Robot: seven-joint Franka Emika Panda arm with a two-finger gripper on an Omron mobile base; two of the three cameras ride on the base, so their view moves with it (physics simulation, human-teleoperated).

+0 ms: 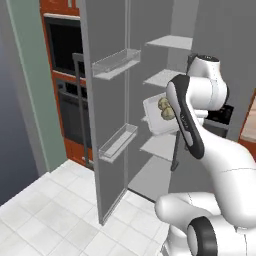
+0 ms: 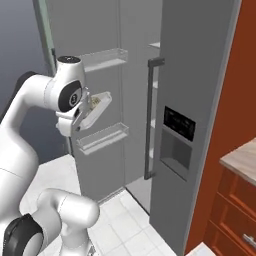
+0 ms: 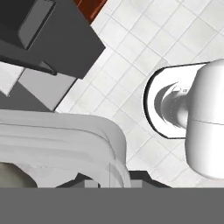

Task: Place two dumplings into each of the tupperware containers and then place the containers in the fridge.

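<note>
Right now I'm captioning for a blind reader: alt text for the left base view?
A white robot arm holds a tupperware container with two dumplings up at the open fridge, level with its middle shelves; the fridge door stands wide open.

A tupperware container (image 3: 65, 140) sat in the gripper, with fridge shelves beyond it.

Open fridge (image 1: 112, 150), pale shelves (image 1: 162, 77), clear door bins (image 1: 117, 142), white tiled floor (image 1: 45, 215)

A pale tupperware container (image 1: 152, 116), tilted, holds two tan dumplings (image 1: 165, 109) before the open fridge (image 1: 165, 80) shelves.
</note>
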